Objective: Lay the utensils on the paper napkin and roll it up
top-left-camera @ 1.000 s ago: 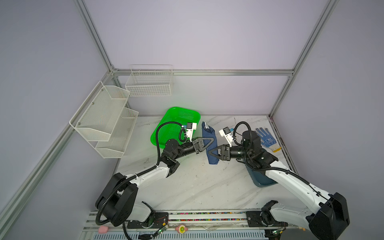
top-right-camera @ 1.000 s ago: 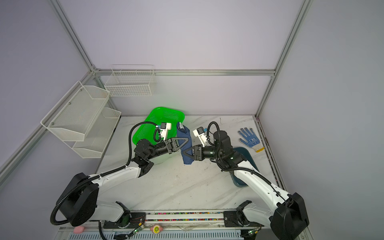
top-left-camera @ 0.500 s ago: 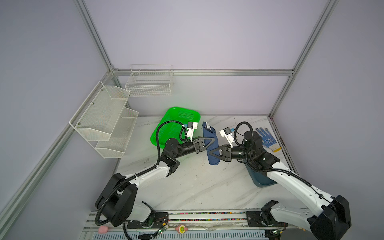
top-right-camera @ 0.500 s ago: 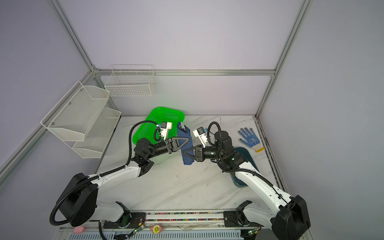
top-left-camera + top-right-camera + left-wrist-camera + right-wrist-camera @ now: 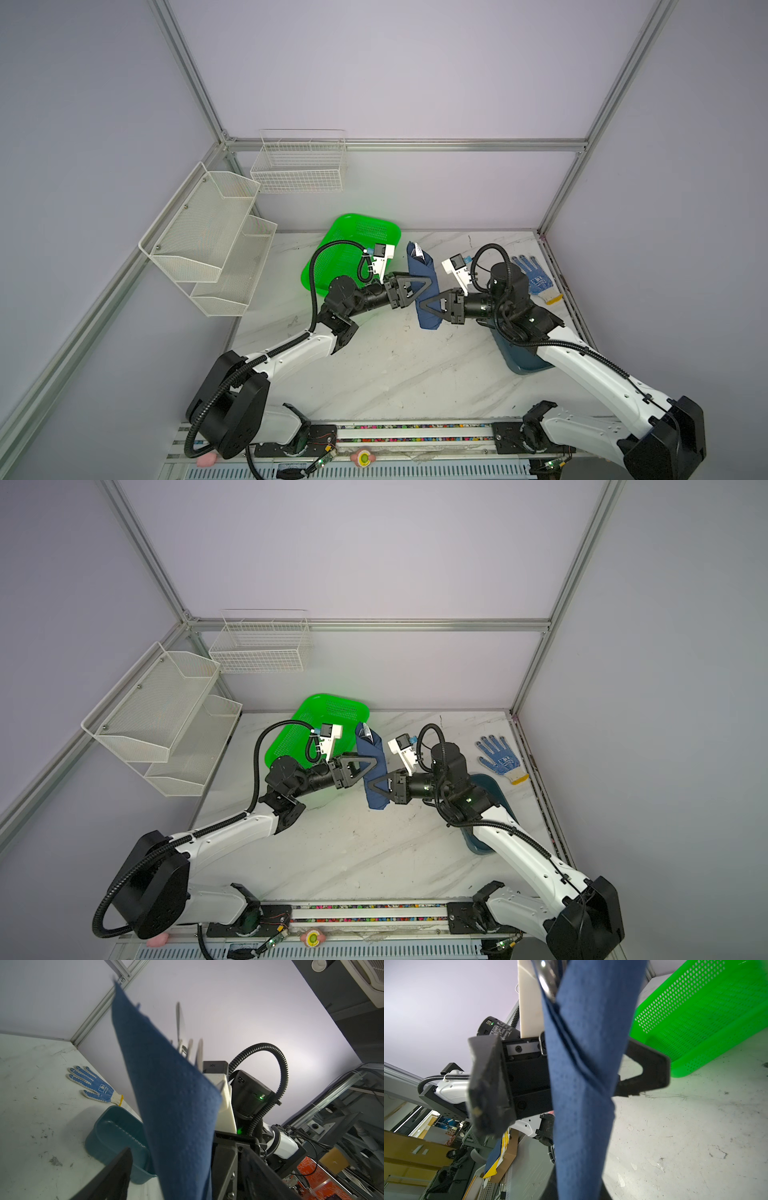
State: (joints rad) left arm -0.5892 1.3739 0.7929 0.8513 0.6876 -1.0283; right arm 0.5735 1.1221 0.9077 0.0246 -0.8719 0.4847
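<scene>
1. The paper napkin (image 5: pixel 420 266) is rolled into a dark blue tube around the utensils (image 5: pixel 179 1022), whose silver ends stick out of its upper end. The roll stands tilted just beside the green basket (image 5: pixel 365 232), on the basket's right in both top views. I cannot tell whether its lower end touches the table.
2. The right gripper (image 5: pixel 424 308) is clamped on the lower part of the roll, the part farther from the basket's back rim.
3. The left gripper (image 5: pixel 571 1084) reaches in from the basket's side with its fingers spread, one on each side of the roll's middle. In the right wrist view one grey pad (image 5: pixel 488 1084) stands clear of the paper. Whether the other finger touches it cannot be told.
4. The white marbled table (image 5: pixel 395 374) under the roll is scuffed.
5. A dark teal tray (image 5: pixel 116 1132) sits farther from the basket than the roll does, and in both top views it is largely under the right arm.
6. A blue-dotted white work glove (image 5: pixel 536 276) lies flat, well apart from the basket, beyond the roll and the right arm.
7. A white mesh shelf rack (image 5: pixel 208 245) hangs on the side wall on the basket's other side. A wire wall basket (image 5: pixel 299 166) hangs on the back wall above the green basket.
</scene>
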